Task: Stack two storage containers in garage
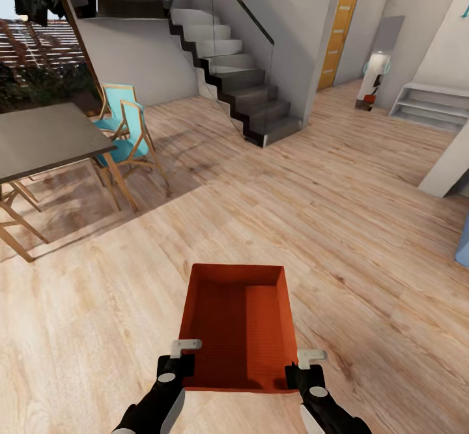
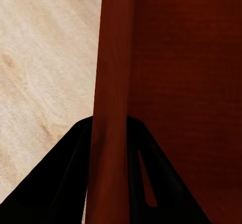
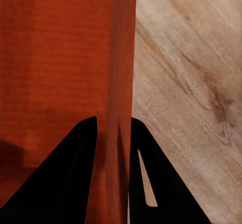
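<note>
The robot held one orange-red storage container [image 1: 238,326] out in front of its body, above the light wood floor [image 1: 339,225]. The left tool [image 1: 184,354] was clamped on the container's left wall near the close corner. The right tool [image 1: 305,363] was clamped on the right wall near the other close corner. In the left wrist view, the black fingers [image 2: 65,183] sat on both sides of the thin red wall [image 2: 108,133], touching it. The right wrist view showed the same thing, with black fingers [image 3: 70,178] pinching the wall [image 3: 121,133]. The container was open on top. A grey dining table [image 1: 39,137] with blue chairs [image 1: 124,128] stood to the left. Dark stairs [image 1: 247,95] went up ahead, and an orange door [image 1: 339,33] was far behind them.
</note>
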`<state>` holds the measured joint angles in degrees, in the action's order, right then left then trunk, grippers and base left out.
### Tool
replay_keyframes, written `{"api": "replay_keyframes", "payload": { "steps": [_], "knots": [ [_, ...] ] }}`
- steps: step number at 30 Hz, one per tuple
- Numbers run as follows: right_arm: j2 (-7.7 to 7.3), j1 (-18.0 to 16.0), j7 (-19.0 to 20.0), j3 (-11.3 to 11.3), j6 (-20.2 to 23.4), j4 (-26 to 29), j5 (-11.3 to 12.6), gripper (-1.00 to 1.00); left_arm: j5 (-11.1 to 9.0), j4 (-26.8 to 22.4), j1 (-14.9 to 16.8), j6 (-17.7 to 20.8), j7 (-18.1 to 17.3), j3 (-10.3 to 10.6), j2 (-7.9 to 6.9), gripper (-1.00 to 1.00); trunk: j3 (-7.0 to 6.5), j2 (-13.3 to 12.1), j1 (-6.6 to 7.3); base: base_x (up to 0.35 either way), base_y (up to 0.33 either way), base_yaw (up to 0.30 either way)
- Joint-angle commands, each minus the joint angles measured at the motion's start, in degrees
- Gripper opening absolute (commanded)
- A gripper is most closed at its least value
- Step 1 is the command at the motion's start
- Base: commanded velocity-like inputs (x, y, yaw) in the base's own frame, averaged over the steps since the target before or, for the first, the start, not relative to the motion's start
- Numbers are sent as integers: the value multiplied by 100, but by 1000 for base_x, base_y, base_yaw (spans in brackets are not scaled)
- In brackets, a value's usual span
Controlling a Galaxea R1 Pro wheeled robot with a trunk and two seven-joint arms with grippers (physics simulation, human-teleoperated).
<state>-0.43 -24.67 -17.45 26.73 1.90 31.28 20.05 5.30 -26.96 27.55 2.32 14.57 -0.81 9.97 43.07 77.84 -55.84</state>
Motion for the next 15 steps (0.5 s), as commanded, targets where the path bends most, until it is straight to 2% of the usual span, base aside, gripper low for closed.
{"api": "replay_keyframes", "payload": {
  "steps": [1, 15],
  "knots": [
    [-238, -11, -39, 16, -216, 247, -18, -100, 52, 6, -4, 32, 55, 15, 3, -100, 5, 2, -3, 331, 82, -1],
    [-230, -11, -48, 16, -216, 247, -6, -100, 50, 13, -4, 32, 55, 11, 3, -100, -63, 2, -3, 332, 72, 0]
  ]
}}
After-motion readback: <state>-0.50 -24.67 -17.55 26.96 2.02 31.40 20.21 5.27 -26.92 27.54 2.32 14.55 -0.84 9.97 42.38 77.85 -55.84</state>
